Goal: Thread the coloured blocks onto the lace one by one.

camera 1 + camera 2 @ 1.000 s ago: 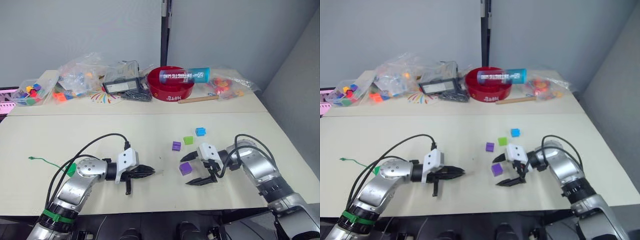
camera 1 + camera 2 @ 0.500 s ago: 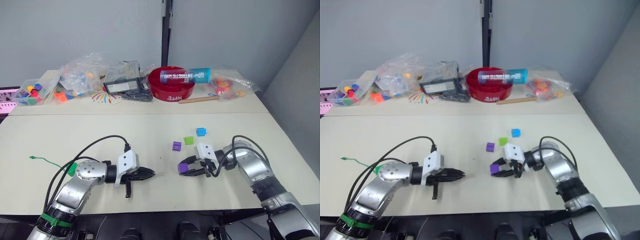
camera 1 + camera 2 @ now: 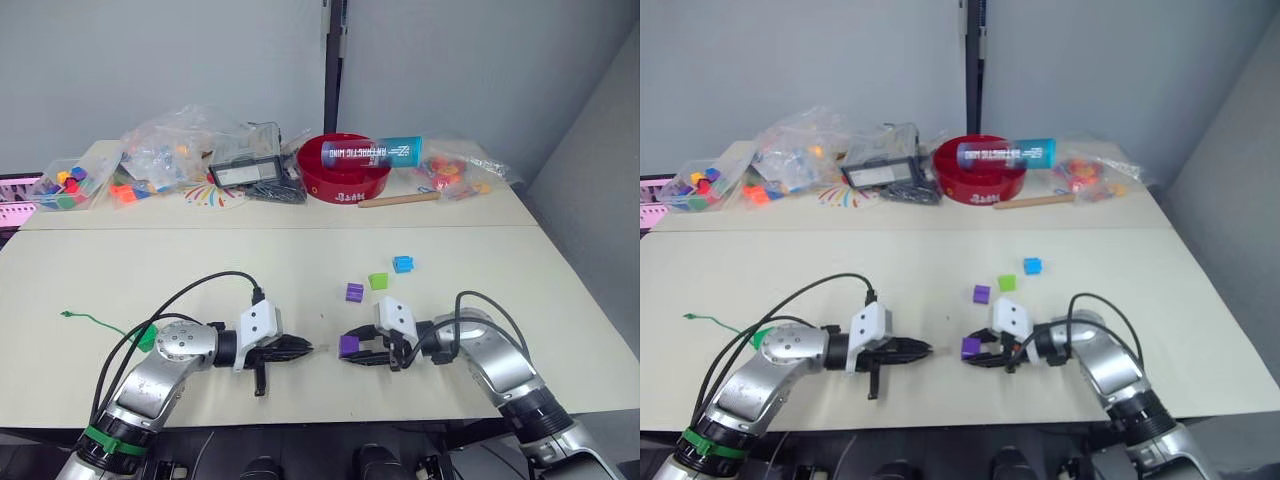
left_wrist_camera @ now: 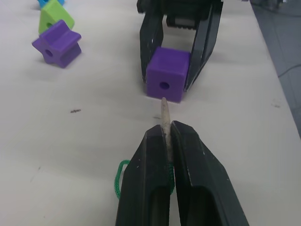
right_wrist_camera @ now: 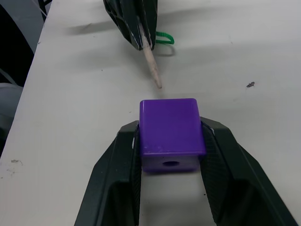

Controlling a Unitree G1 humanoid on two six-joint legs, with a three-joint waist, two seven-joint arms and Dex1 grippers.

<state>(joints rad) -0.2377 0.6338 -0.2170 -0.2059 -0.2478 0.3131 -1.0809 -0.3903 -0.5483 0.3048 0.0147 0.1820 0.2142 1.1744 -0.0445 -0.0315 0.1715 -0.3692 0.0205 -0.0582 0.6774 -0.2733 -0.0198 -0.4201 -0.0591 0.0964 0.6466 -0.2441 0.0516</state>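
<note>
- Needle tip of the lace [image 4: 164, 114] pinched between the shut left fingers [image 4: 164, 141], poking out ahead of them toward the right arm.
- Purple cube [image 4: 167, 80] clamped from both sides by the right fingers [image 5: 136, 155], low over the desk [image 3: 200, 280], hole face turned toward the needle.
- Key relation: needle's long axis roughly in line with the cube's hole; tip just short of the cube face, not yet entered. From the right wrist view, tip sits a little off to one side of the cube and slanted, so a small sideways correction likely needed before pushing in.
- Rest of the lace trailing back past the left arm; knotted green end [image 3: 66, 316] lying well apart, near the desk's left edge.
- Waiting near the right arm: purple star-like block [image 3: 353, 292], lime block [image 3: 377, 281], light blue block [image 3: 402, 264], in a short row. Dark green block [image 3: 146, 338] beside the left forearm.
- Only the dark green block threaded so far, by the look of it.
- Writing: blue can [image 3: 372, 152] lying across the red bowl [image 3: 340, 178] carries white lettering, too small to read reliably; white marks on the bowl's side, unreadable.
</note>
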